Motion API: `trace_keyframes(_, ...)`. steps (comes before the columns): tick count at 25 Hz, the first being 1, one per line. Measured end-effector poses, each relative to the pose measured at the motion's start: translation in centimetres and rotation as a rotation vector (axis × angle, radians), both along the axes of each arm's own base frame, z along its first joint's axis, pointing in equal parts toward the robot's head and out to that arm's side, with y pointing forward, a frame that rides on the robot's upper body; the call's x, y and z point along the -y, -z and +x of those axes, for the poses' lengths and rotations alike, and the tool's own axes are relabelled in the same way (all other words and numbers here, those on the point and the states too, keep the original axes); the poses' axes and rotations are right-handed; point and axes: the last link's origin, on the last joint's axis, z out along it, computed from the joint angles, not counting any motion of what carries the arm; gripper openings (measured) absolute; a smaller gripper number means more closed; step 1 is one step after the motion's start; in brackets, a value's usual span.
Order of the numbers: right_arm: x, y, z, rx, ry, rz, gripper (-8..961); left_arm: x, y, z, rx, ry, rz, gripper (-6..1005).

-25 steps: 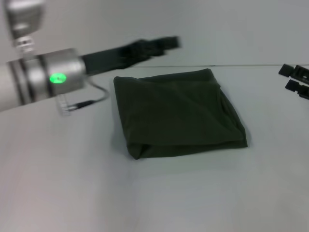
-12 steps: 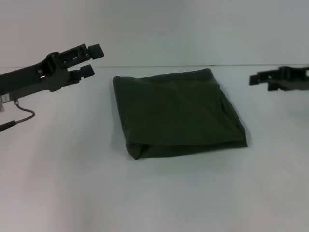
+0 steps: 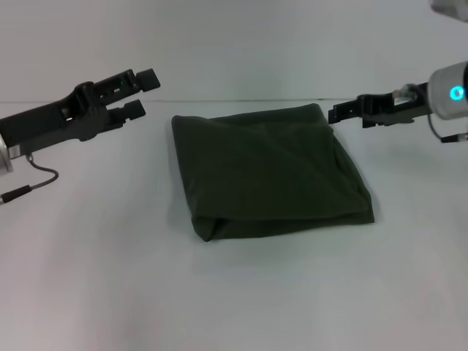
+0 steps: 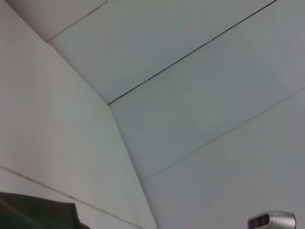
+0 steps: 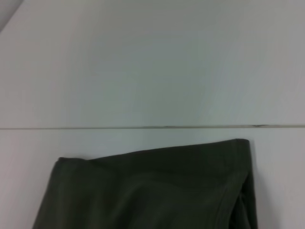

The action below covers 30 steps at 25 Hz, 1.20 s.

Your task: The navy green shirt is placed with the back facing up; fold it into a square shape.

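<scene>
The white desk [image 3: 110,278] is carrying the navy green shirt [image 3: 267,170], which is lying folded into a rough square at its centre. The left gripper [image 3: 140,92] is hovering at the shirt's ten o'clock, its fingers parted and holding nothing. The right gripper [image 3: 338,112] is hovering just off the shirt's two o'clock corner; whether its fingers are parted cannot be told.

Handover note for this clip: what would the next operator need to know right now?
Left gripper: open, empty, raised off the far-left corner of the shirt.
Right gripper: empty, raised by the far-right corner; finger state unclear.
Dark olive-green cloth shirt: folded into a rough square, lying mid-way across the white table, touched by neither gripper.
Done: the fold looks complete.
Left: probably only a touch-up by the right gripper, which is moving in towards the shirt.
</scene>
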Motion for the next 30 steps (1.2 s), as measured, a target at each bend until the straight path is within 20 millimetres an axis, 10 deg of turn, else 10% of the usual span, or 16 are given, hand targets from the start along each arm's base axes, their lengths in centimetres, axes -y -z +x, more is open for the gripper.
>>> trace_keyframes(30, 0.2, 5.7, -0.7, 0.054, -0.029, 0.089, 819, -0.8, 1.1, -0.2, -0.035, -0.04, 0.012, 921)
